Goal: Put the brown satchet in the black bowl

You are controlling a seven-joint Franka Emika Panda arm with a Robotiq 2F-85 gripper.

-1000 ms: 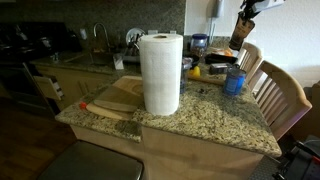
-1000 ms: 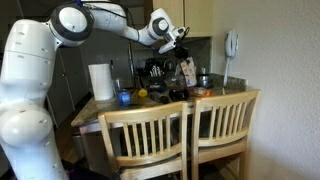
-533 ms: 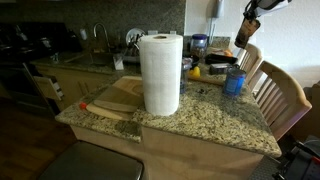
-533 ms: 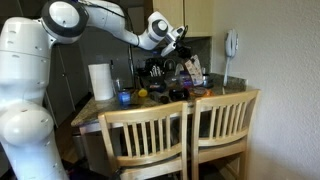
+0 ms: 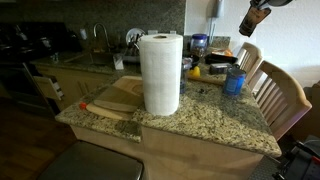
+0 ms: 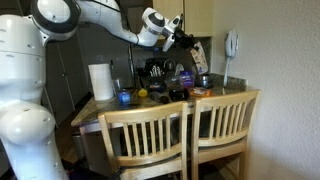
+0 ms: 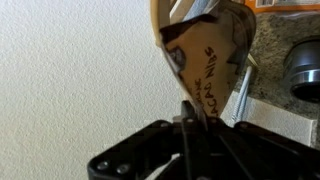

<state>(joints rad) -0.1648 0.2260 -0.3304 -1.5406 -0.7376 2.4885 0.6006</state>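
My gripper (image 6: 188, 42) is shut on the top edge of the brown satchet (image 6: 200, 57) and holds it high in the air above the counter, tilted. In an exterior view the satchet (image 5: 253, 18) hangs near the top right corner, over the far end of the counter. In the wrist view the satchet (image 7: 205, 50) fills the space just past my shut jaws (image 7: 190, 115). The black bowl (image 5: 222, 66) sits low on the counter's far end, well below the satchet; it also shows in an exterior view (image 6: 178, 94).
A tall paper-towel roll (image 5: 160, 72) stands mid-counter beside a wooden board (image 5: 112, 100). A small blue can (image 5: 234, 82) stands near the roll. Two wooden chairs (image 6: 180, 130) stand along the counter's edge. A sink with dishes (image 5: 105, 55) is behind.
The gripper has lifted the satchet higher and carried it sideways, away from the counter top. Nothing on the counter has moved.
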